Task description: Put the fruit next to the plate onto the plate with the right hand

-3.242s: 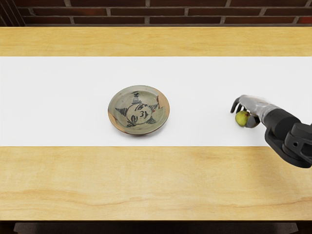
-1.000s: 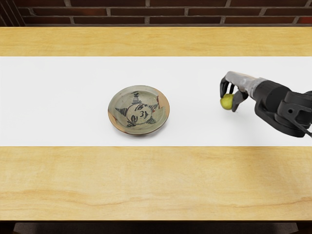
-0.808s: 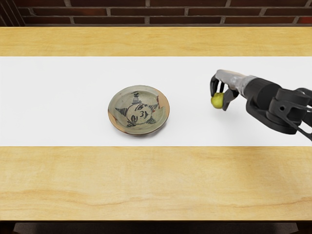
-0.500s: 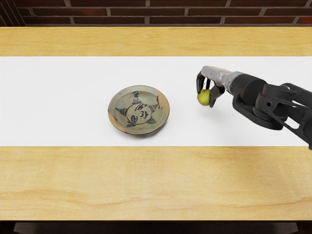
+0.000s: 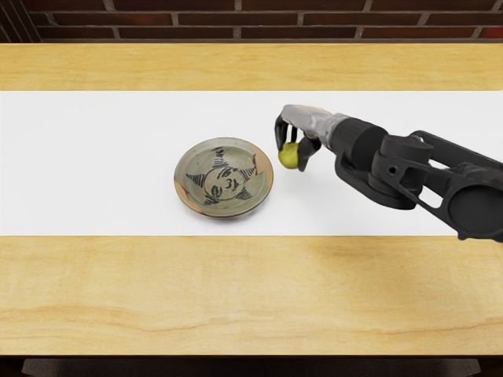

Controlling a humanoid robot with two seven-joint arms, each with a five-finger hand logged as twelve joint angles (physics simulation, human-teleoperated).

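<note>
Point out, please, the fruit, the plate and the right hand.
fruit (image 5: 288, 156): head view, its yellow-green front.
plate (image 5: 179, 177): head view, its left rim.
right hand (image 5: 299, 126): head view, back of the hand.

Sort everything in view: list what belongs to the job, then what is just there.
Belongs to the job:
right hand, closed on the fruit
plate, with the fruit held near its right rim, not yet on it

Just there:
white runner
wooden table
brick wall

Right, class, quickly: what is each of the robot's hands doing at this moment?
Left hand: not in view.
Right hand: fingers closed around the small yellow-green fruit, just right of the plate.
</note>
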